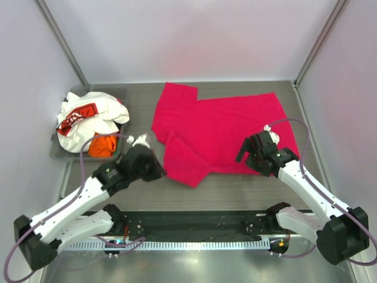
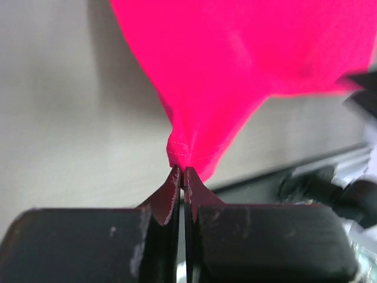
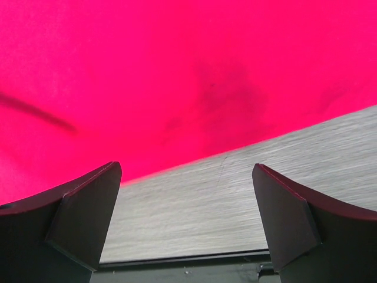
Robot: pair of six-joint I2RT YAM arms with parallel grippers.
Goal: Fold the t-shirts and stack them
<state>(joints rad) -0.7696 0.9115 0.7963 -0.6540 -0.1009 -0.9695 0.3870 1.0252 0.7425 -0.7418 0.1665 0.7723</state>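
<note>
Grey bench [image 1: 235, 188] holds magenta shirt [image 1: 224, 127], partly folded; left gripper [image 2: 182, 171] pinches its sleeve end, right gripper [image 3: 187, 194] spread over its edge; white shirt [image 1: 88, 118] and orange shirt [image 1: 103, 146] lie unfolded in bin [image 1: 54, 150]

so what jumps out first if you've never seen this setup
The bright magenta-red t-shirt spread across the table grabs the eye. The left end effector is shut on its sleeve end, the right end effector open over its near edge. At left, a grey bin holds a white printed t-shirt and an orange t-shirt.
</note>
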